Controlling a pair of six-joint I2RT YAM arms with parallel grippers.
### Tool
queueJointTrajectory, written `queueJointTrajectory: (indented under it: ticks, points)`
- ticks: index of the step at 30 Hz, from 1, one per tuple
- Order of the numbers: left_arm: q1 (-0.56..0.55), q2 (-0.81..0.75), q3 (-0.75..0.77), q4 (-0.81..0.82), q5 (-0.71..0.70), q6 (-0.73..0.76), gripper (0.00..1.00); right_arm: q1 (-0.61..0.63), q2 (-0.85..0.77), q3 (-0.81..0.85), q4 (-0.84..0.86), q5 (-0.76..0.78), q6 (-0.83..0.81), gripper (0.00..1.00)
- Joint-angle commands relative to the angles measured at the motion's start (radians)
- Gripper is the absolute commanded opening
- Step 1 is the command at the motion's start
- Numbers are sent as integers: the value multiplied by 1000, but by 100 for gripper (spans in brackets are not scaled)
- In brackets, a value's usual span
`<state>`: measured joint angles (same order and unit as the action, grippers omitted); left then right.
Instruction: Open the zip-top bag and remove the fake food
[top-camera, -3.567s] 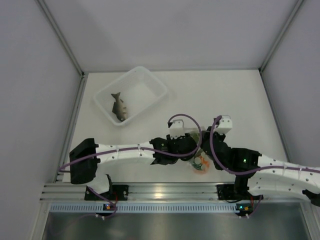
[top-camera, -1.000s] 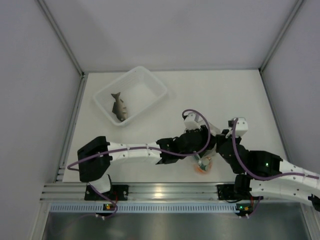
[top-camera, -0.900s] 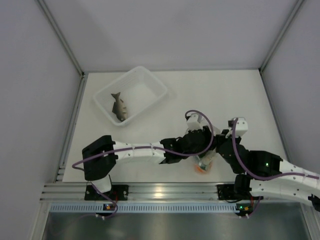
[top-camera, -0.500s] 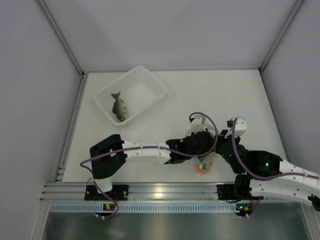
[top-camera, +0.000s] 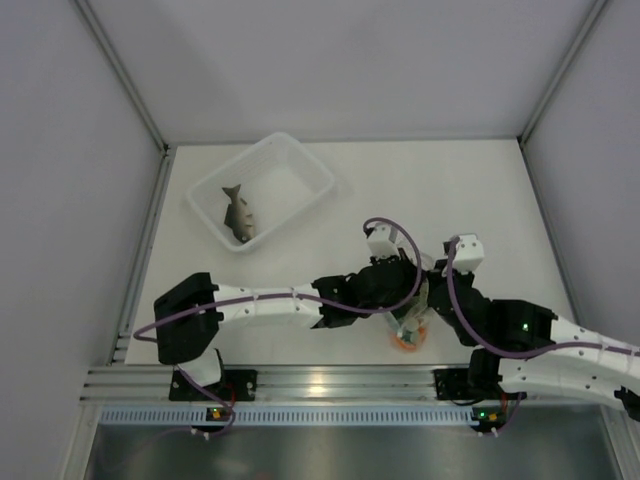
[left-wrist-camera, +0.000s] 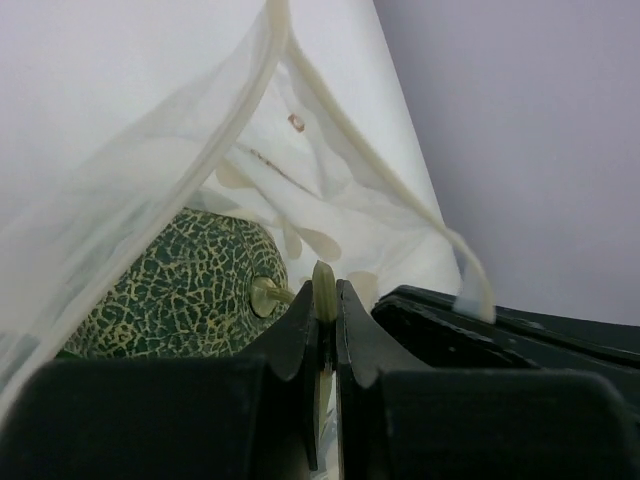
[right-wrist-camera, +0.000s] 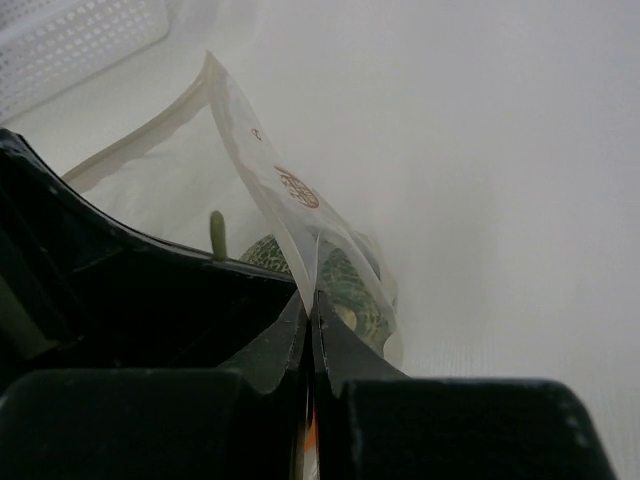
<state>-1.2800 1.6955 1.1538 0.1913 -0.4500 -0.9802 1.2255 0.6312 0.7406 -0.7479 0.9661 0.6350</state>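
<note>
So, the bag (left-wrist-camera: 300, 170) is already open, mouth spread wide. It sits near the front edge of the table (top-camera: 480, 190), between the two arms. The right gripper (right-wrist-camera: 310, 312) is pinched tight on one wall of it, holding that side up. The left gripper (left-wrist-camera: 327, 300) reaches in through the mouth, jaws closed narrow on the pale stem of the netted green ball (left-wrist-camera: 180, 280). The fish (top-camera: 238, 212) lies in the basket (top-camera: 312, 167), well apart, so that one looks done. The green ball isn't out yet, and an orange piece (top-camera: 402, 342) sits low in the bag too. Can't spot the cucumber anywhere. Maybe a quarter done.
</note>
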Motion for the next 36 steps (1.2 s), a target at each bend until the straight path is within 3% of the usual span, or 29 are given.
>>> queueJointTrajectory:
  ticks: [1,9,16,26,36]
  points:
    - [-4,-98,-23,65,-84,25,0,-12,18,26,53,-3,-50,0]
    - [39,-226,-80,65,-110,21,0,-11,15,-40,71,-17,-64,0]
    - [61,-287,-111,77,-35,-5,0,-12,15,-46,88,-13,-55,0]
    - [126,-373,-204,220,201,-83,0,-30,113,-24,108,29,-75,0]
    - [269,-410,-273,339,445,-173,0,-116,150,14,145,-44,-155,0]
